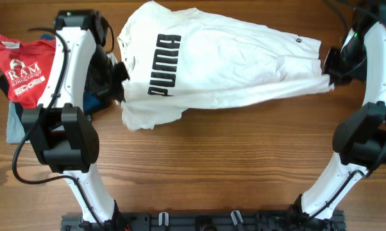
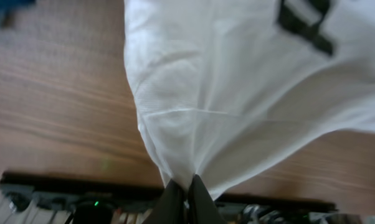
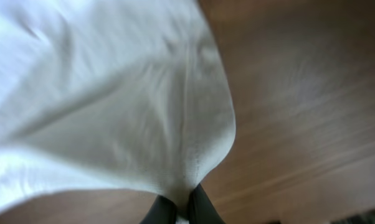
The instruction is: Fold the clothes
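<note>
White short-sleeved cotton PUMA T-shirt (image 1: 225, 64) spans between left end effector (image 2: 187, 185) and right end effector (image 3: 185, 200), each clenched on a fabric edge; wooden tabletop (image 1: 212, 167) lies open on the near side.

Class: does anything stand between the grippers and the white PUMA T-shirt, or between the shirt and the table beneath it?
Nothing visible does. The left gripper and the right gripper are each shut on the white PUMA T-shirt, and the table under it shows bare wood. The red T-shirt lies aside, beyond the left arm.
</note>
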Robot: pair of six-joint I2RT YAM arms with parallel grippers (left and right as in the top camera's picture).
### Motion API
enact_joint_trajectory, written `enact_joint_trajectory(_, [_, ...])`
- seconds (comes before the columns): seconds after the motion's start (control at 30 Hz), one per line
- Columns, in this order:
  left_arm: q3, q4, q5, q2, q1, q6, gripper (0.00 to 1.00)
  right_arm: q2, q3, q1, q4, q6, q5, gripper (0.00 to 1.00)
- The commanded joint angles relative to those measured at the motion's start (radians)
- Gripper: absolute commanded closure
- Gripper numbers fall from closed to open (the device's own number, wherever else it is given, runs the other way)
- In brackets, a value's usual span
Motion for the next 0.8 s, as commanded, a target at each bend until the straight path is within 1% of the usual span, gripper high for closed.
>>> enact_joint_trajectory(0.0, [-0.152, 0.039, -0.05, -0.019, -0.001, 0.025, 0.96, -0.041, -0.162, -0.004, 0.014, -0.011, 0.006, 0.96])
enact_joint_trajectory(0.2, [-0.385, 0.152, -0.05, -0.07, 0.0, 0.024, 0.96, -0.125, -0.435, -0.018, 0.136, 0.0, 0.014, 0.96])
enact_joint_trajectory(0.23, [-0.446, 0.184, -0.05, -0.099, 0.0, 0.02, 0.96, -0.165, -0.517, -0.034, 0.18, 0.016, 0.014, 0.96])
enact_joint_trajectory(0.4, [-0.584, 0.275, -0.051, -0.213, 0.0, -0.019, 0.96, -0.301, -0.692, -0.119, 0.27, 0.072, 0.013, 0.96])
enact_joint_trajectory(0.53, [-0.646, 0.315, -0.077, -0.32, 0.0, -0.097, 0.96, -0.427, -0.769, -0.228, 0.313, 0.117, 0.013, 0.96])
enact_joint_trajectory(0.63, [-0.675, 0.33, -0.114, -0.41, 0.0, -0.153, 0.96, -0.511, -0.788, -0.306, 0.327, 0.118, -0.02, 0.96])
enact_joint_trajectory(0.77, [-0.676, 0.323, -0.132, -0.489, 0.0, -0.172, 0.96, -0.56, -0.79, -0.338, 0.325, 0.118, -0.024, 0.96])
